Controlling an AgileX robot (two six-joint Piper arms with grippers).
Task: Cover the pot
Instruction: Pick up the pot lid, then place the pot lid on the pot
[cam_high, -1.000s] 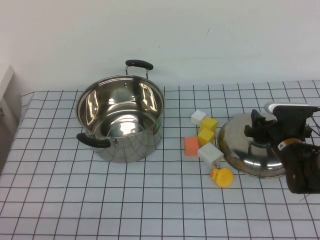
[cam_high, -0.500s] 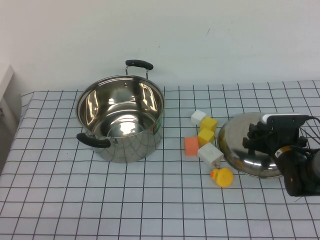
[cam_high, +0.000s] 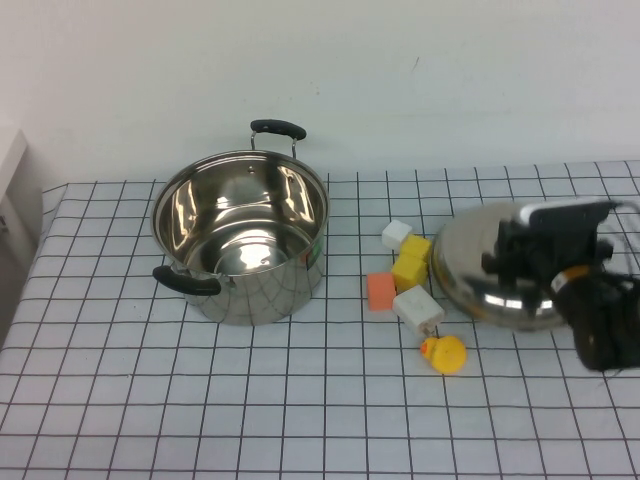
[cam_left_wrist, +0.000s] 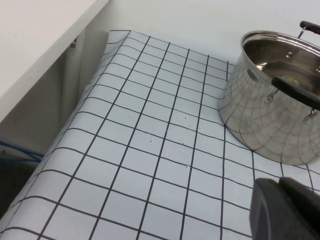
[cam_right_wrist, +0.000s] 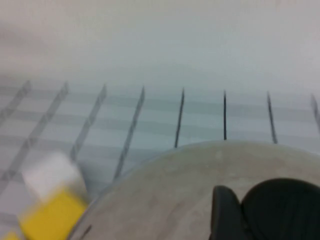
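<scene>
Lid (cam_high: 487, 270) lifted by right gripper (cam_high: 522, 255); pot (cam_high: 240, 235) well left; left gripper (cam_left_wrist: 285, 210) away from pot.

Even, bright, diffuse overhead light; shadows under the pot (cam_high: 241, 236) and blocks are soft and short, the white wall is plain with no hot spots. Glare and bright reflections streak the pot's inner wall and polished outside in the high and left wrist views, grid lines mirrored on its side. Motion blur smears the right gripper (cam_high: 520, 262) and the lid (cam_high: 490, 275) at the right of the high view, the whole right wrist view is soft and washed out, and the left gripper (cam_left_wrist: 285, 210) is a dark out-of-focus shape at the frame edge.
</scene>
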